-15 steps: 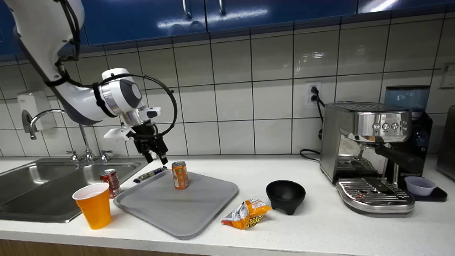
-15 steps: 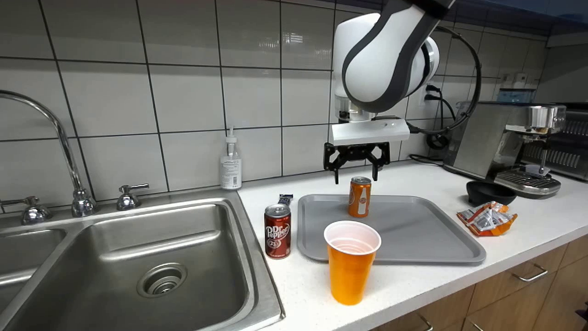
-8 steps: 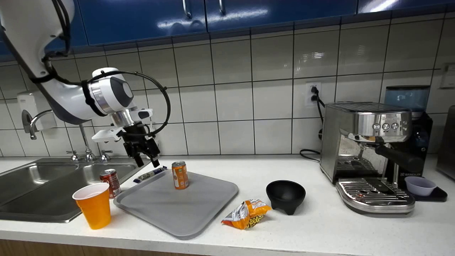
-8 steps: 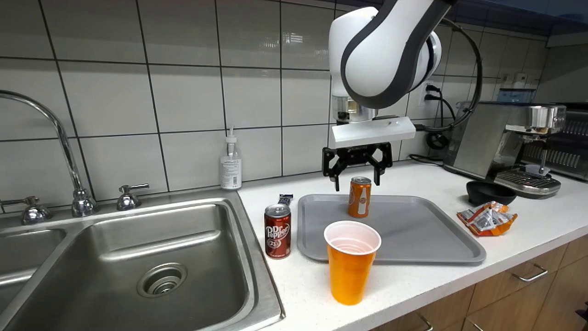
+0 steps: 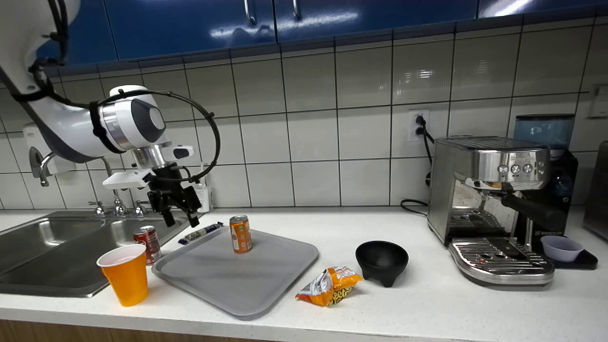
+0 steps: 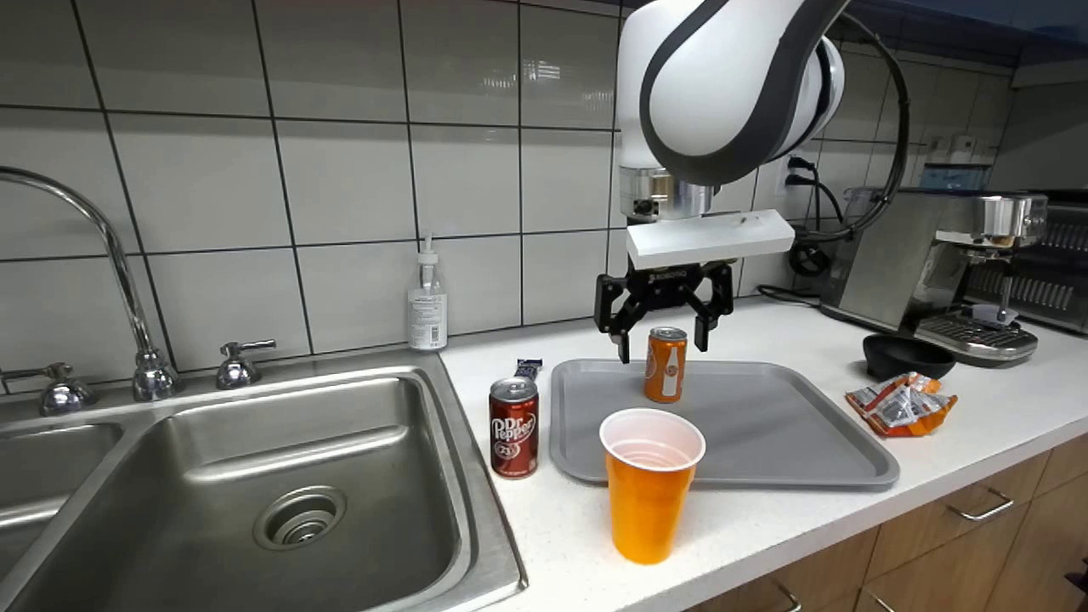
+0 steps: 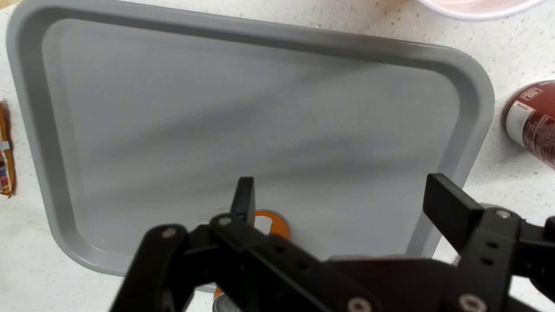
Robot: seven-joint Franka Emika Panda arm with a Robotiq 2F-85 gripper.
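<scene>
My gripper [image 5: 181,222] hangs in the air with its jaws wide apart and nothing between them. In an exterior view it is left of the upright orange can [image 5: 241,233], above a dark-wrapped bar [image 5: 201,233]. The can stands on the grey tray [image 5: 228,280] near its back edge. In an exterior view the can [image 6: 665,374] shows behind the gap of the gripper [image 6: 663,350]. In the wrist view the can [image 7: 277,223] is partly hidden by a finger [image 7: 243,199]. A red Dr Pepper can [image 6: 514,433] and an orange cup [image 6: 648,501] stand beside the tray.
The steel sink [image 6: 493,544] borders the Dr Pepper can's side. Past the tray's far side lie a Cheetos bag [image 5: 328,286] and a black bowl [image 5: 381,261]. A coffee machine [image 5: 489,161] stands farther along. A soap bottle [image 6: 427,306] is by the tiled wall.
The open gripper has moved left and slightly lower in an exterior view, away from the orange can toward the sink. The cans, cup, tray, bag and bowl have stayed put.
</scene>
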